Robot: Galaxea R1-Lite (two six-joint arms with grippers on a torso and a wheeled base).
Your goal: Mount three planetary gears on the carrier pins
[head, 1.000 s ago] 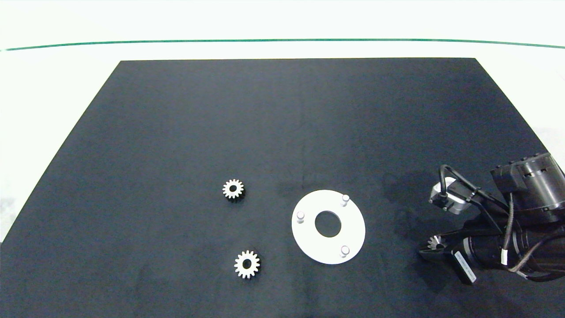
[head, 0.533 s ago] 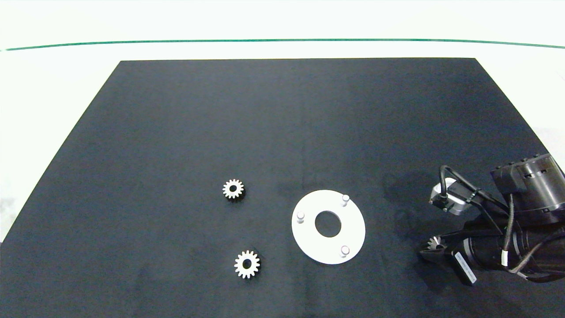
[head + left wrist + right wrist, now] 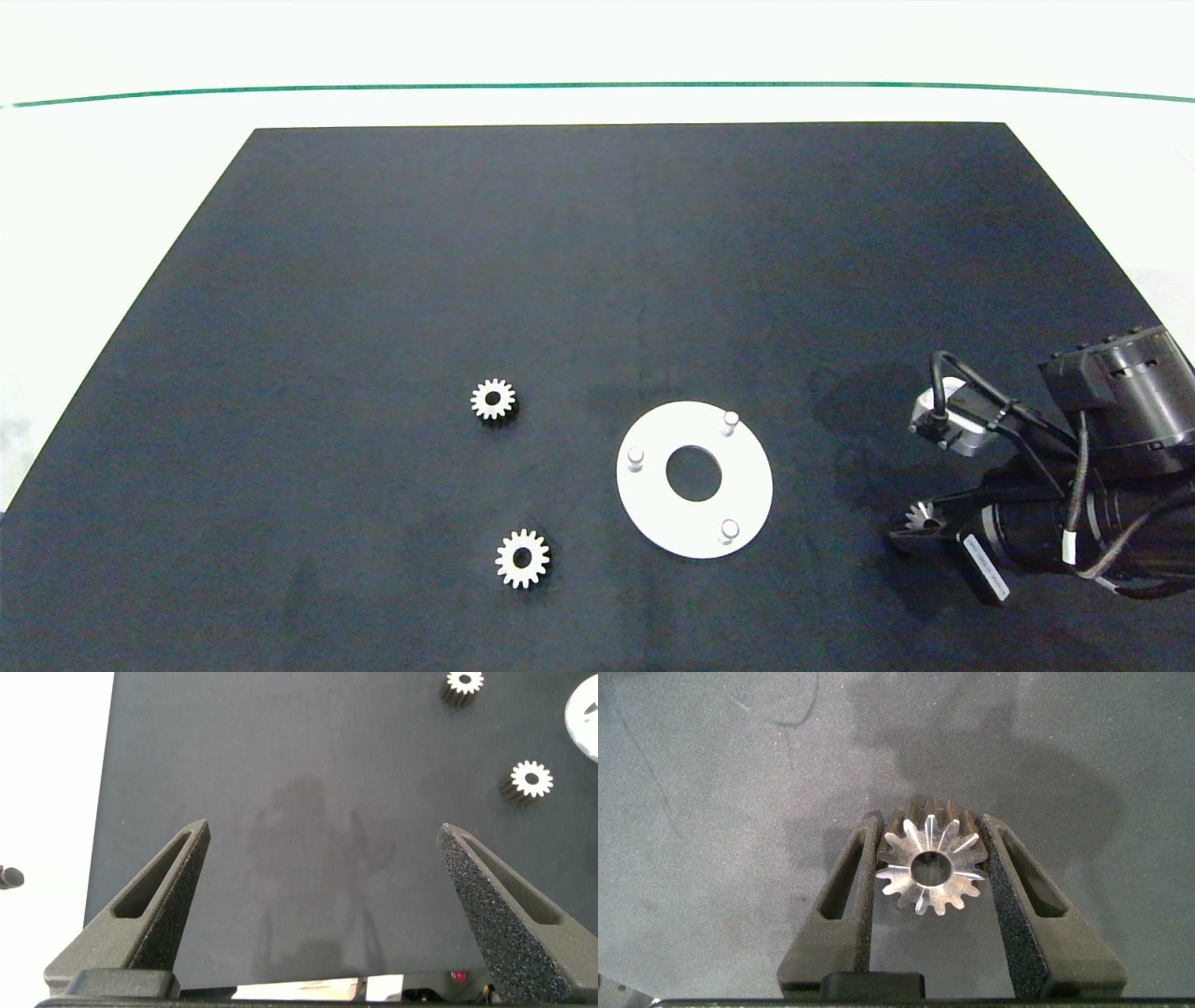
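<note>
Mat (image 3: 597, 280) is flat black, sitting on a white table (image 3: 112, 168) with a thin green line (image 3: 597, 86) running across it. Gears (image 3: 522, 558) are shiny silver with dark sides, the disc (image 3: 747, 504) is plain white, pins (image 3: 729, 530) silvery-white.

Three planetary gears, small silver spur gears with pointed teeth, round centre holes and dark sides. One gear (image 3: 493, 400) lay flat on the black mat, left of the carrier disc (image 3: 695, 480); a second gear (image 3: 523, 558) lay flat nearer the front edge, also left of the disc. The third gear (image 3: 931, 868) sat well right of the disc, clasped between grey fingers touching its teeth on both sides. Disc flat, white, round, large centre hole. Three carrier pins stood upright in a triangle, all bare: rear (image 3: 731, 419), left (image 3: 636, 455), front (image 3: 729, 529).
</note>
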